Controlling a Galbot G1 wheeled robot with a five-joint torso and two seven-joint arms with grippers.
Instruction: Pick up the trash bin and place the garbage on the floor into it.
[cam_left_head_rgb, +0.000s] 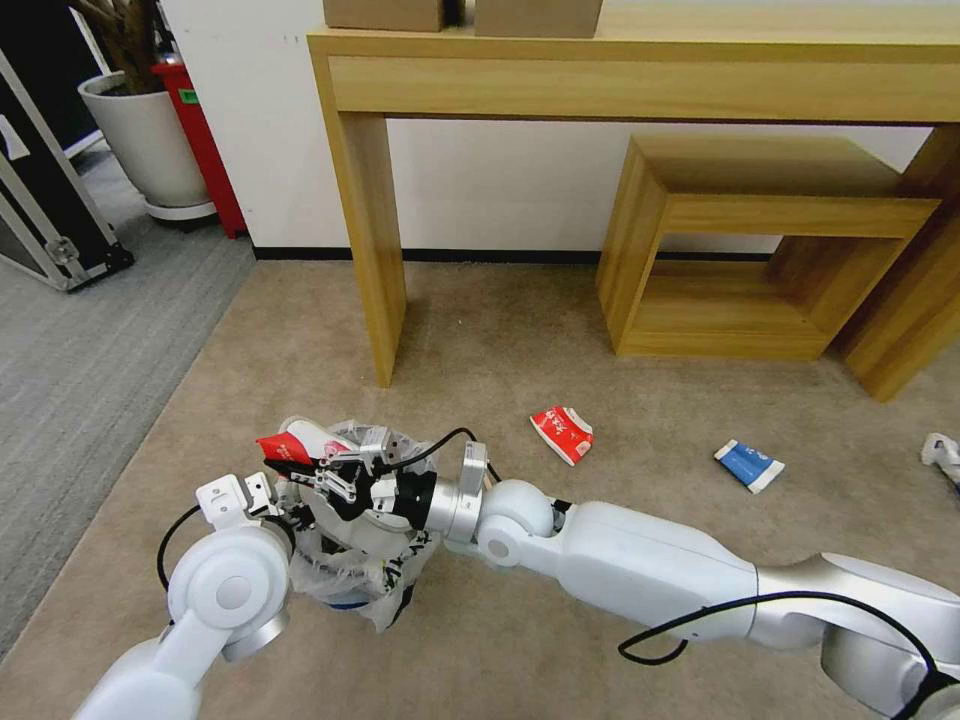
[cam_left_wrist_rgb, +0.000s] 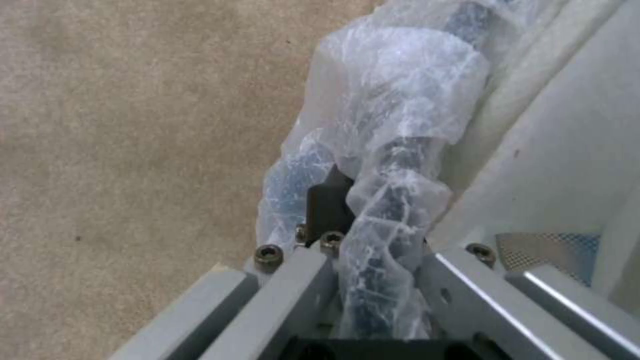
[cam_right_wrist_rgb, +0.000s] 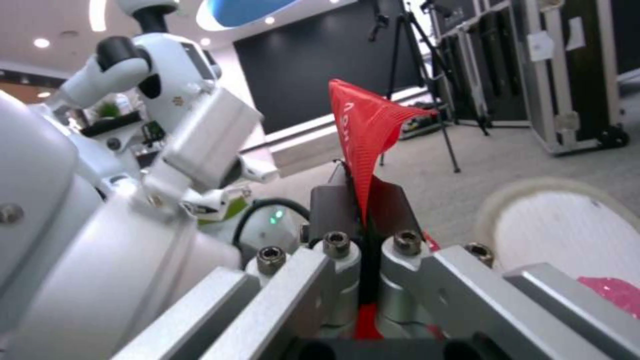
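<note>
Beige short-pile carpet (cam_left_head_rgb: 480, 340) covered the floor in front of a light wooden console table (cam_left_head_rgb: 640, 80) and a low open wooden cube shelf (cam_left_head_rgb: 750, 250) set against the white wall. To the left the carpet met a grey ribbed carpet (cam_left_head_rgb: 90, 330), where a white planter (cam_left_head_rgb: 145, 140) and a black flight case (cam_left_head_rgb: 40, 200) stood.

Close to the robot, the trash bin (cam_left_head_rgb: 350, 565), lined with a crinkly translucent bag, was held at its rim by the left gripper (cam_left_head_rgb: 285, 510). In the left wrist view its fingers (cam_left_wrist_rgb: 327, 205) were pinched together on the bag-wrapped rim of the trash bin (cam_left_wrist_rgb: 393, 165), with carpet beneath.

The right arm reached across from the right, and the right gripper (cam_left_head_rgb: 310, 460) was over the mouth of the bin, clamped on a red wrapper (cam_left_head_rgb: 285, 447). The right wrist view showed the red wrapper (cam_right_wrist_rgb: 363, 130) standing up from between the closed fingers (cam_right_wrist_rgb: 330, 205), squeezed flat where they met. A white slipper (cam_left_head_rgb: 310, 435) lay at the far edge of the bin, just behind the wrapper.

Well apart to the right, on the beige carpet, a red-white carton (cam_left_head_rgb: 562, 434) lay flattened. Farther right lay a blue-white packet (cam_left_head_rgb: 749, 465), and crumpled white paper (cam_left_head_rgb: 942, 452) sat at the right edge of the head view.
</note>
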